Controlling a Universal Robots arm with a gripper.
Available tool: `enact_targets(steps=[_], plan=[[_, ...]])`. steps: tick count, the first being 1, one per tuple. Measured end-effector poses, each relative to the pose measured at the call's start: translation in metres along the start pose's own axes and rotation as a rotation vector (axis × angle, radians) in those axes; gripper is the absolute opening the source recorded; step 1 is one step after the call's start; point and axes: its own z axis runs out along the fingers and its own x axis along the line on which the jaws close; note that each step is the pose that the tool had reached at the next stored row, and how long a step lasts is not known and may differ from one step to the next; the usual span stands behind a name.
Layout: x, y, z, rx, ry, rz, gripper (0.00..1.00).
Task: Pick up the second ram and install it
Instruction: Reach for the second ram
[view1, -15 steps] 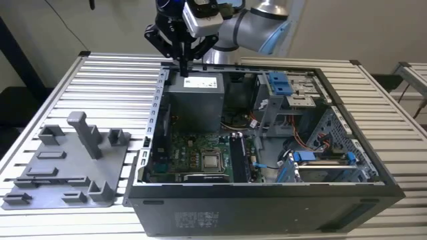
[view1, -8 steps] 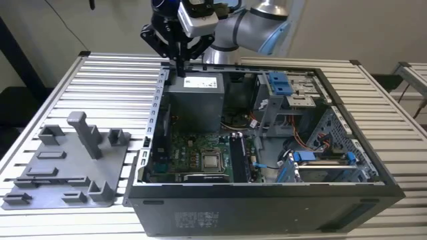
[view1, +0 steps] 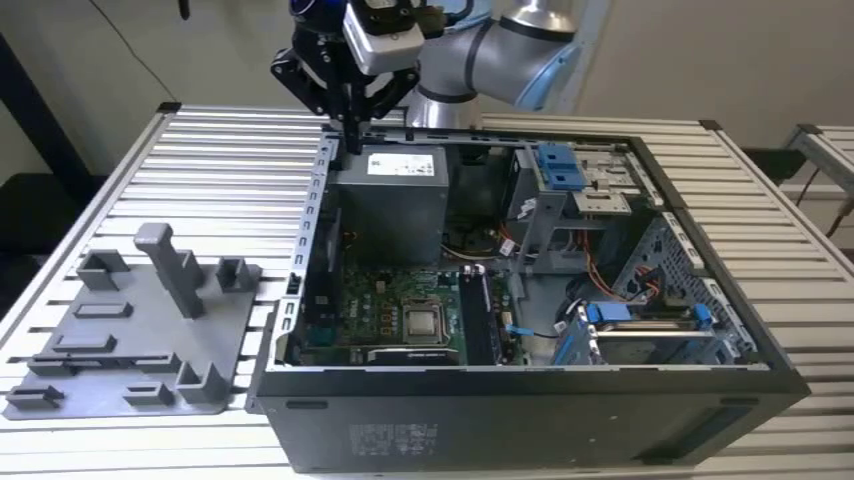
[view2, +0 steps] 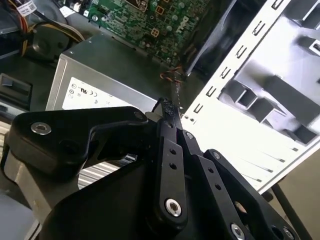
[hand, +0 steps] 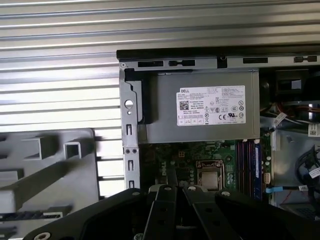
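The gripper (view1: 352, 132) is in the upper middle of the exterior view and points down, w/ its two fingers (view2: 172, 150) pressed together. There is no ram between them. In the first wrist view nothing comes out beyond the fingertips. In the exterior view the closed fingertips are the narrow dark end under the gripper. So the gripper is empty.

The gripper hangs over the upper left corner of the computer case (view1: 315, 230) as the exterior view shows it, at the corner of the power supply (view1: 400, 195) (PSU). Both wrist views show the PSU (hand: 200, 112) and the green motherboard (view2: 140, 20) beyond the fingers, apart from them, no contact.

The memory slots (view1: 475, 318) lie in the lower middle of the exterior view, just to the exterior view's right of the CPU (view1: 424, 322) and well apart from the gripper. The grey tray (view1: 140, 335) w/ its blocks is in the lower left of that frame, on the slatted table (view1: 227, 165). It is also well apart from the gripper.
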Motion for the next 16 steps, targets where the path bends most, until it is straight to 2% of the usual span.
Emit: enact_targets(steps=[16], plan=[[0.0179,-0.0012,-0.0003,0.0001,0.0017,0.0,0.11]])
